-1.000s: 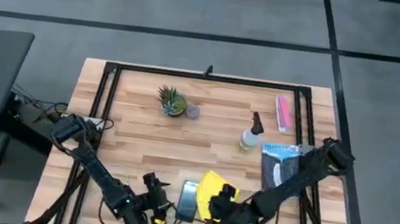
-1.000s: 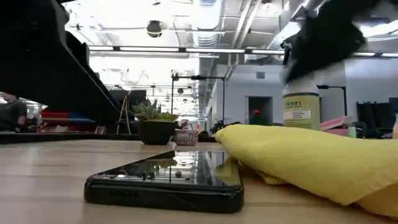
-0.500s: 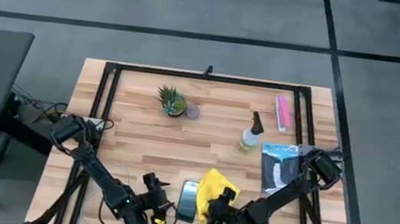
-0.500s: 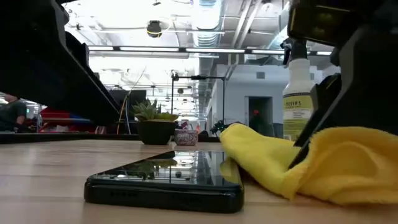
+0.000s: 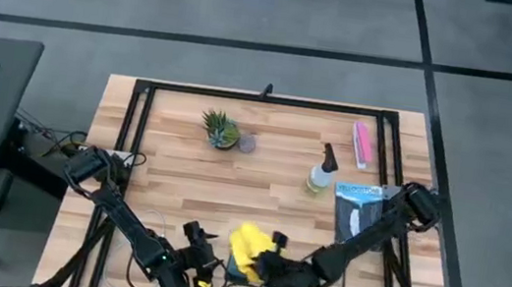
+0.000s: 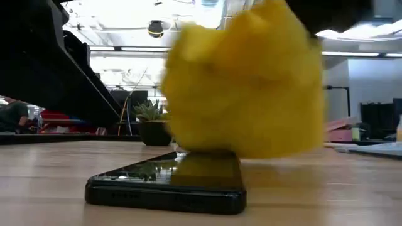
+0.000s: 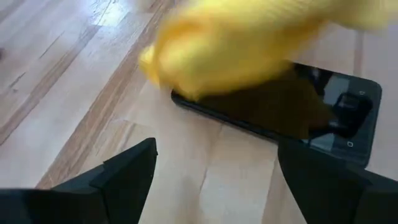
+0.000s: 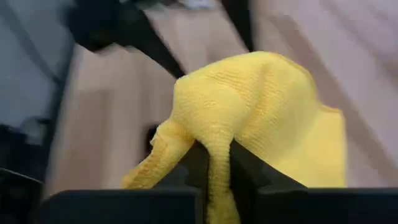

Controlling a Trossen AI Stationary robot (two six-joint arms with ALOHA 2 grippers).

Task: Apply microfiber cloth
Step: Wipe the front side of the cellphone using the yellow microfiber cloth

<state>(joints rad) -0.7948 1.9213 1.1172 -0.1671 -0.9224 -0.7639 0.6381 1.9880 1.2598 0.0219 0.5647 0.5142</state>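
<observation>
Tabletop (image 5: 182, 178) of pale wood planks carries everything, with a black frame around its edge. Both dark arms reach along its near edge. The right gripper (image 5: 265, 267) is at work: in its own wrist view its two fingers (image 8: 245, 171) are clenched on a pinched fold of the microfiber cloth (image 5: 245, 244), and the bright yellow fabric bunches up ahead of and around the fingertips. From table height the cloth (image 6: 245, 81) is a gathered lump whose lowest part meets the far end of the phone (image 6: 166, 182); whether it presses on the glass or only brushes it cannot be told.

The phone, black and flat on the wood, lies directly under the held cloth, so from above only a sliver of it shows beside the yellow. The left gripper (image 5: 193, 259) waits just beside the phone, its fingers (image 7: 127, 171) spread apart with nothing between them; ahead of those fingertips the phone (image 7: 336, 118) lies partly covered by the cloth (image 7: 242, 37).

Well beyond both sets of fingers, toward the far side, stand a spray bottle (image 5: 319, 176), a small potted plant (image 5: 220, 130), a pink packet (image 5: 362, 144), and a blue-and-black package (image 5: 358, 209).
</observation>
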